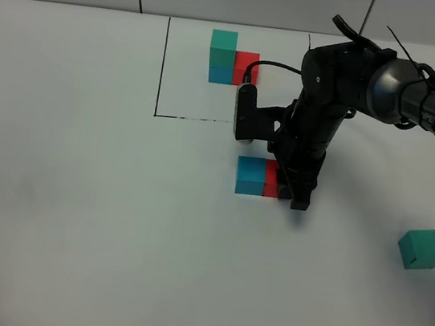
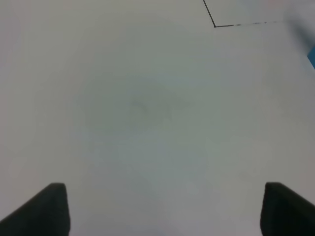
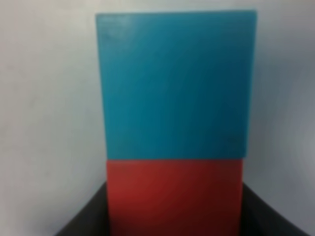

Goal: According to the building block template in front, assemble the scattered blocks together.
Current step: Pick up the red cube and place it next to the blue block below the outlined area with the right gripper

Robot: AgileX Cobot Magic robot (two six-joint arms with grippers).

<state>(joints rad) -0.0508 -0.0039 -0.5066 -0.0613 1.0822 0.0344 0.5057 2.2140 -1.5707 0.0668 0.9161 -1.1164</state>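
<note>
**A:** Exterior high: blue cube (image 1: pixel 250 176) and red cube (image 1: pixel 272 179) touch mid table (image 1: pixel 76 192); green cube (image 1: pixel 421 248) near its right edge; template (image 1: pixel 232 58) at the far edge. Our right gripper (image 1: pixel 293 193) holds the red cube.

**B:** We judge the cubes light and rigid; pinch opposite flat faces. Left wrist: left gripper (image 2: pixel 166 191) fingers apart, empty. Right wrist: jaws apart, one on each side of red.

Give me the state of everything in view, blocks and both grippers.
Left gripper: open, over bare table.
Right gripper: closed on the red cube.
Red cube: flat, touching the blue cube.
Blue cube: flat, nothing on top.
Green cube: alone, not yet stacked.
Building block template: assembled.
</note>
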